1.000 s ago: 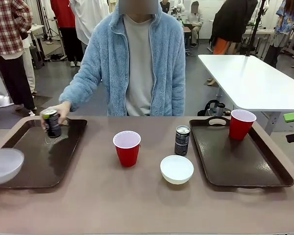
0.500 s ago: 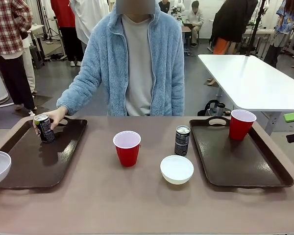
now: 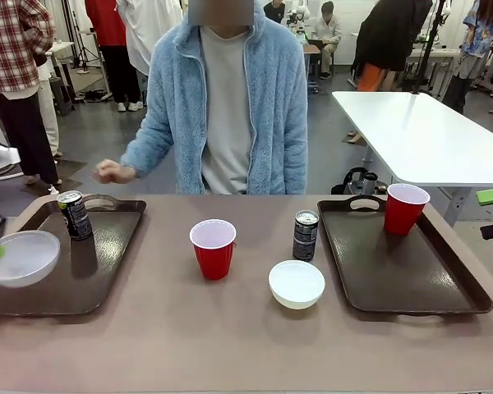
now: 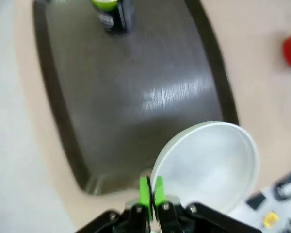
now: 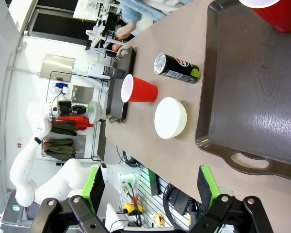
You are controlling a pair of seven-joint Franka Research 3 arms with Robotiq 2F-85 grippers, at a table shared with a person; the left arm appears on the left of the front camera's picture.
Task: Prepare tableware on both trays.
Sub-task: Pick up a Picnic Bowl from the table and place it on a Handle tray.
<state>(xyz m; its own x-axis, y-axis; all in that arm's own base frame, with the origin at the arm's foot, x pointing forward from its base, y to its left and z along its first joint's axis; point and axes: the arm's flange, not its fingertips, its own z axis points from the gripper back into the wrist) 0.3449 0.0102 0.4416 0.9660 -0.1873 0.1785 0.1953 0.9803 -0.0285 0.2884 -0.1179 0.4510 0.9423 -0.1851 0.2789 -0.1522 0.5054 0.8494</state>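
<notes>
The left gripper (image 4: 152, 193) has its jaws clamped on the rim of a white bowl (image 4: 208, 165), over the near corner of the left tray (image 4: 63, 126). Farther ahead of them on that tray stands a dark can (image 4: 114, 14). The right gripper (image 5: 150, 189) has its jaws wide apart and holds nothing. Just ahead of them lies the right tray (image 5: 252, 97); beside it on the table stand a second bowl (image 5: 170, 117), a red cup (image 5: 140, 90) and a second can (image 5: 177, 69). Another red cup (image 5: 276, 12) stands at the right tray's far end.
</notes>
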